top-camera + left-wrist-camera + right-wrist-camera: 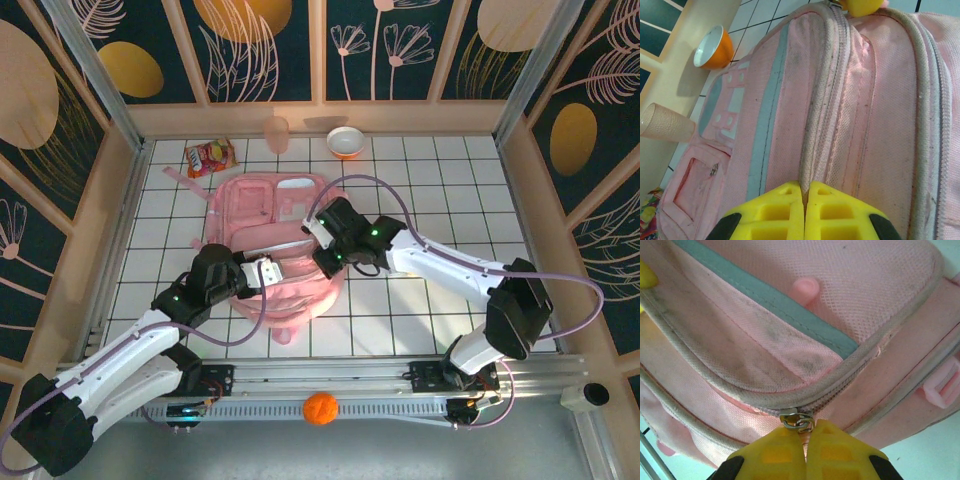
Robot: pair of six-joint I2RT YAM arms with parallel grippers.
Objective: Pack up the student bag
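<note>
Yellow right gripper (807,434) pinches the zipper pull (796,420), zip trim (715,372) curving away from it both ways; we reckon our left gripper (804,189) clamps the student bag (875,100) seam.

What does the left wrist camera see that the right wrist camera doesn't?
Left wrist view: an orange bowl, a pink cup, and the left gripper shut on the white zip trim of the student bag.
Right wrist view: a metal zip pull pinched at the tips of the right gripper, and a pink strap buckle.
Both: the pink bag up close, with a shut gripper at the bottom of the picture.
</note>
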